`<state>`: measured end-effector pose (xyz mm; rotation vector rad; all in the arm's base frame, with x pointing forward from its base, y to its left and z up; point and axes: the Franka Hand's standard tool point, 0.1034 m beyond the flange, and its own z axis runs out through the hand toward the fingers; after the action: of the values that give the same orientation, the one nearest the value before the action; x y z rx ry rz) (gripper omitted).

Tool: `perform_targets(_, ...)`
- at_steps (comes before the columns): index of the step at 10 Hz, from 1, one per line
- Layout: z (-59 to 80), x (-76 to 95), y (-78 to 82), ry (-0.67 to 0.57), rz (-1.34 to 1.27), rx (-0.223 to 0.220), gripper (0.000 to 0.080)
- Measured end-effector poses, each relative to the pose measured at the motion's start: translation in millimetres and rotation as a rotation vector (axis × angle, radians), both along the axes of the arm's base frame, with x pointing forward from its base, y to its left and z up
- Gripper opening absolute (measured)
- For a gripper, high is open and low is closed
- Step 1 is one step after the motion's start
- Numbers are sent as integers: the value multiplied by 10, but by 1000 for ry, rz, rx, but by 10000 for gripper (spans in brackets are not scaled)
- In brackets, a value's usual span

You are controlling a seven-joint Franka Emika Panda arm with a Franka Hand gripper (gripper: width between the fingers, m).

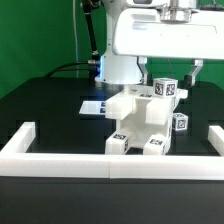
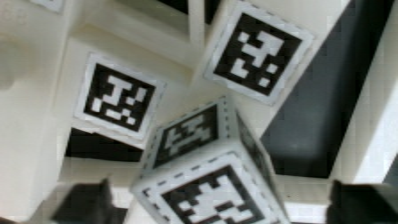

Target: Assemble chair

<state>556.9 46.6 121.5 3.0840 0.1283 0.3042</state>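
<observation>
Item: chair (image 1: 140, 125), white tagged parts partly joined. We place it mid-table (image 1: 50, 112), behind the low border wall (image 1: 200, 162). Gripper (image 1: 172, 75) directly above it, fingers (image 2: 80, 200) on either side of a tagged square post (image 2: 214, 175). They do not clamp it yet.

You see a low white wall (image 1: 60, 164) edging the black table (image 1: 55, 120), the marker board (image 1: 95, 105) flat on it, a green backdrop (image 1: 40, 35) behind, possibly a dark cable (image 1: 68, 68).
</observation>
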Motion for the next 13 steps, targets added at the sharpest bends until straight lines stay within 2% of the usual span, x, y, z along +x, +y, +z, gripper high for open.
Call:
perform_targets(1, 0, 1, -13, 0, -1, 0, 483)
perform_targets(2, 1, 4, -13, -1, -2, 0, 297)
perform_targets(3, 1, 4, -13, -1, -3, 0, 282)
perform_targets(6, 1, 4, -16, -1, -26, 5, 282)
perform_targets(8, -3, 35, -37, -4, -243, 48, 282)
perform_targets(13, -10, 233, -94, -43, -772, 149, 284)
